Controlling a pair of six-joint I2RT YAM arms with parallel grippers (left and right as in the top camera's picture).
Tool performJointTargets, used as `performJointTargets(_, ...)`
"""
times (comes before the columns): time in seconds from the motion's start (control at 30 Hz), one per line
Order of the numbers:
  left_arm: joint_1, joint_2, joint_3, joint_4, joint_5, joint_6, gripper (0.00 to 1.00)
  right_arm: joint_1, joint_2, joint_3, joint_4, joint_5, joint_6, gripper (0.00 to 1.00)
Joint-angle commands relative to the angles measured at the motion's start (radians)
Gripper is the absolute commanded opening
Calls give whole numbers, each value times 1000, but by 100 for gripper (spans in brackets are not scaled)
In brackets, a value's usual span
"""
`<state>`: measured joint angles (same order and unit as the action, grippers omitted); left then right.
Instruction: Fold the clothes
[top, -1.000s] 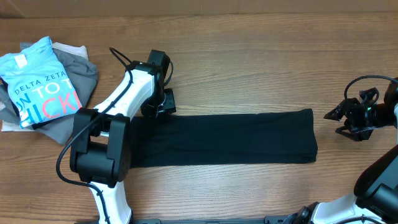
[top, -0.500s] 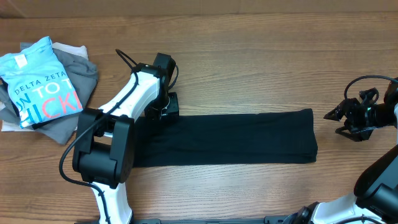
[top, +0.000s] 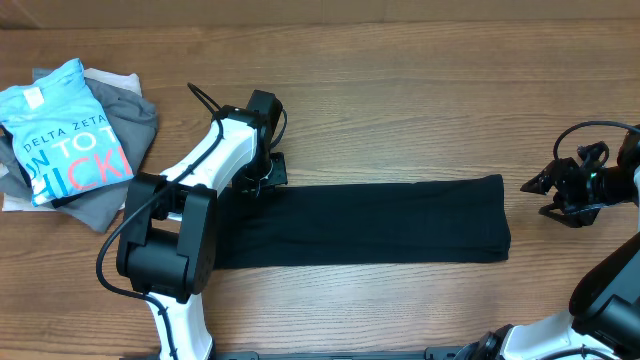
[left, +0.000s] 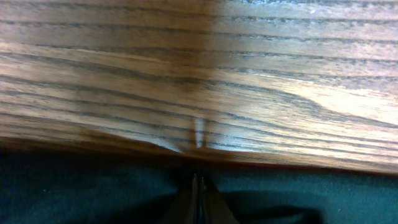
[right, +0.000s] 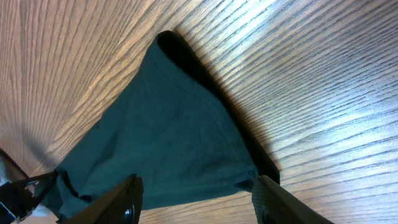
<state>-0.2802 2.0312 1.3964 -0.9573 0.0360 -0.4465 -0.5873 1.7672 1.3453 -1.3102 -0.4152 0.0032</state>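
The clothes (top: 370, 222), a plain black garment, lie flat as a long folded strip across the middle of the table. My left gripper (top: 268, 172) sits at the strip's far edge near its left end. In the left wrist view its jaws (left: 199, 186) are pressed together, pinching the black fabric (left: 93, 186) just inside the edge. My right gripper (top: 535, 197) hovers open off the strip's right end, apart from it. The right wrist view shows its fingers (right: 198, 183) spread wide, with the near corner of the cloth (right: 168, 124) between and beyond them, not touched.
A light blue tee with lettering (top: 65, 130) lies on grey garments (top: 130, 120) at the far left of the wooden table (top: 420, 90). The left arm's body covers the strip's left end.
My left gripper shifted slightly onto the far edge and closed on the fabric. The right arm and the cloth stayed still.
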Motion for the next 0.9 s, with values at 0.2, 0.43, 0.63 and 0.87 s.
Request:
performJointTargets(0.2,-16,-79,138,-52,14,-3,4,5,-5,1,1,-13,-3,61)
performJointTargets(0.43,-48,-122,143,-97,70,5,4,5,-5,1,1,-13,-3,61)
performJointTargets(0.63,-54,-122,143,-105,31,20,4,5,-5,1,0,-13,-3,62)
performJointTargets(0.87,-54,-122,143,-100,-18,20,10,5,-5,1,-1,-13,-3,61)
